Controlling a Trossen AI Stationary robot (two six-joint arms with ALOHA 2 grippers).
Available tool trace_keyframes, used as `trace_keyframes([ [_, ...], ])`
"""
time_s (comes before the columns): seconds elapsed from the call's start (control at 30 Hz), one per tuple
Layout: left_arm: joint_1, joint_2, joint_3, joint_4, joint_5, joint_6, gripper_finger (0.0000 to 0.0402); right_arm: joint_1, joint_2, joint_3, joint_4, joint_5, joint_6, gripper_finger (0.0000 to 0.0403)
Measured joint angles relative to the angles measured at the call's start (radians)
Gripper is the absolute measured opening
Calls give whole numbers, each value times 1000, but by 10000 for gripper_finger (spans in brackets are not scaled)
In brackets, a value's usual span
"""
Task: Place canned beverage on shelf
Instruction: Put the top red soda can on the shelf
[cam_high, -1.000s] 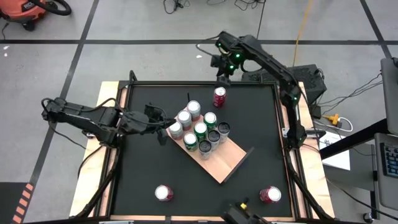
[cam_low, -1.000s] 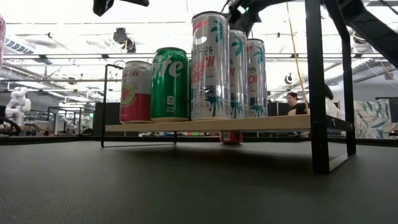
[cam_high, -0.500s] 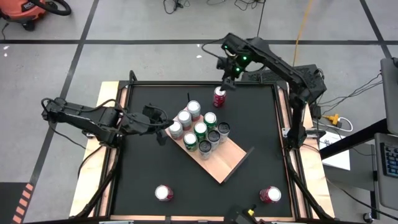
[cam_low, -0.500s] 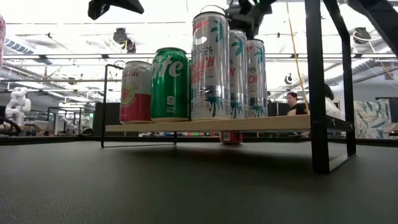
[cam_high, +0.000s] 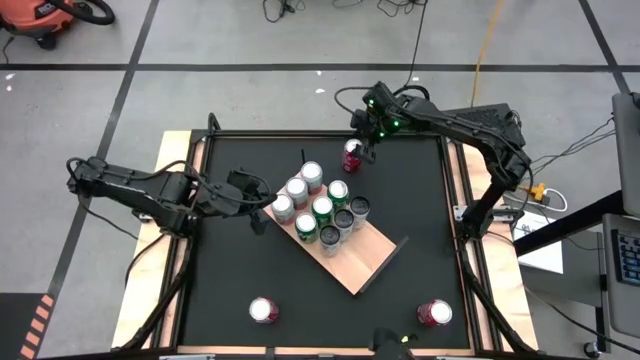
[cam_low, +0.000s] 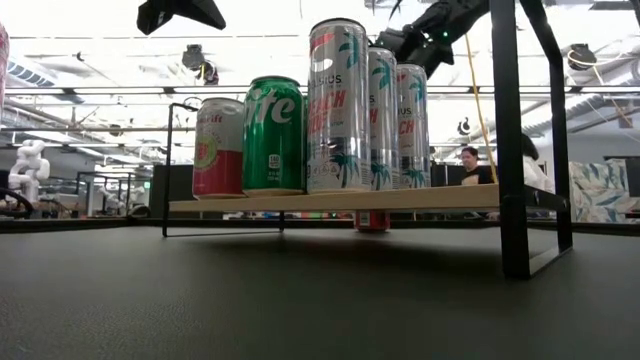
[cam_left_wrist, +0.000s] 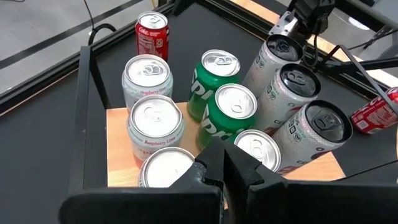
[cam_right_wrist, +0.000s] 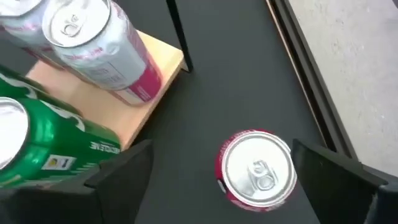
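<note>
A red can stands upright on the black bench just off the far corner of the shelf, its "Coke" label in view, with the right claw spread wide above it, one finger to each side. On the shelf I read a green "Sprite" can and a pale "Raspberry Lime" can; the tall silver cans' lettering is partly hidden. The left claw waits closed beside the shelf's left end.

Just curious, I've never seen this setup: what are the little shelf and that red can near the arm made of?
The shelf looks like light wood or wood-look board, matte with visible grain, on thin black rods that are probably metal. The red can seems to be aluminium: a shiny silver top with a pull tab and a glossy printed red wall.
</note>
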Motion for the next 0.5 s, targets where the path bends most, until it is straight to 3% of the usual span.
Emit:
trace_keyframes([
  [0.27,0,0,0,1,1,4,2,-5,60,-14,29,6,35,359],
  [0.5,0,0,0,4,4,-1,2,-9,107,-12,45,19,29,395],
])
